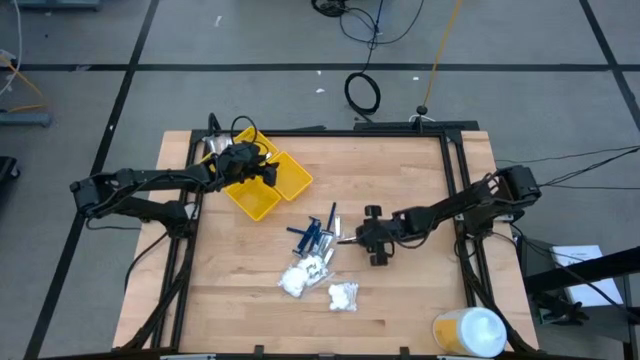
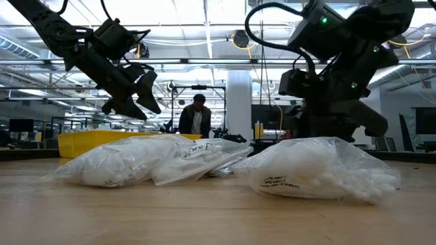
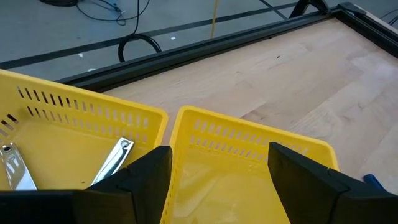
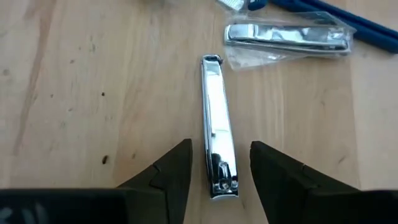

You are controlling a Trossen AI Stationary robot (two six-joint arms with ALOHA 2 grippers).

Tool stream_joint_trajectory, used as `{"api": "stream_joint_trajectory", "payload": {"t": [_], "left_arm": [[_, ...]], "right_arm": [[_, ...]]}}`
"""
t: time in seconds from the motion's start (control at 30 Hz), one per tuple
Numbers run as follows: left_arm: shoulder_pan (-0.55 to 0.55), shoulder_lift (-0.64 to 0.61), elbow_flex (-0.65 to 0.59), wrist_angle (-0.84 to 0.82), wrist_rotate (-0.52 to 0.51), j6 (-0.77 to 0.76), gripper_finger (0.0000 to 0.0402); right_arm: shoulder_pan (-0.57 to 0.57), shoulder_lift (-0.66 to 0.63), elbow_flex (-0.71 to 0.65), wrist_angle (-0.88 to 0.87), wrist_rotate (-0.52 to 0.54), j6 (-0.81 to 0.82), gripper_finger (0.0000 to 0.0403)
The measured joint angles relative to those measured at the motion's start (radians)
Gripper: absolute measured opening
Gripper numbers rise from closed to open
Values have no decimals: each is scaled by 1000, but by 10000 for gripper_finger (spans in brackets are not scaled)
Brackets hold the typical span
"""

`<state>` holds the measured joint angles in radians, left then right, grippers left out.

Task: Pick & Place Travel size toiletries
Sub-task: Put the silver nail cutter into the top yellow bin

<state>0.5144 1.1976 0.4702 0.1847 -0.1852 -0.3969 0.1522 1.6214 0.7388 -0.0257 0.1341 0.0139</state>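
Note:
Loose on the wood lies a bare silver nail clipper (image 4: 217, 124). Beyond it are a second clipper in a clear packet (image 4: 286, 37) and dark blue sticks (image 4: 348, 18), part of the pile (image 1: 315, 238). Two clear bags of white lumps (image 1: 300, 278) (image 1: 343, 295) rest nearer the front edge. My right gripper (image 4: 221, 155) (image 1: 362, 238) is open and low, a finger on either side of the bare clipper's near end, not touching. My left gripper (image 3: 217, 162) (image 1: 250, 165) hovers open and empty over the yellow tray (image 3: 186, 118), where two clippers (image 3: 115, 158) lie in one compartment.
A large white-and-yellow round container (image 1: 470, 330) stands at the near right corner. Black frame rails (image 1: 455, 190) run along the table's sides. Bare wood lies between the tray and the pile. A person (image 2: 197, 116) stands in the room behind the table.

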Motion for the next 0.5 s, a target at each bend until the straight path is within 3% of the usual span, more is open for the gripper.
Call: {"api": "stream_joint_trajectory", "payload": {"t": [0.23, 0.5], "left_arm": [[0, 0, 0, -1, 0, -2, 262], [0, 0, 0, -1, 0, -2, 260]], "right_arm": [[-42, 10, -24, 14, -85, -2, 138], [-43, 11, -27, 10, -85, -1, 41]]}}
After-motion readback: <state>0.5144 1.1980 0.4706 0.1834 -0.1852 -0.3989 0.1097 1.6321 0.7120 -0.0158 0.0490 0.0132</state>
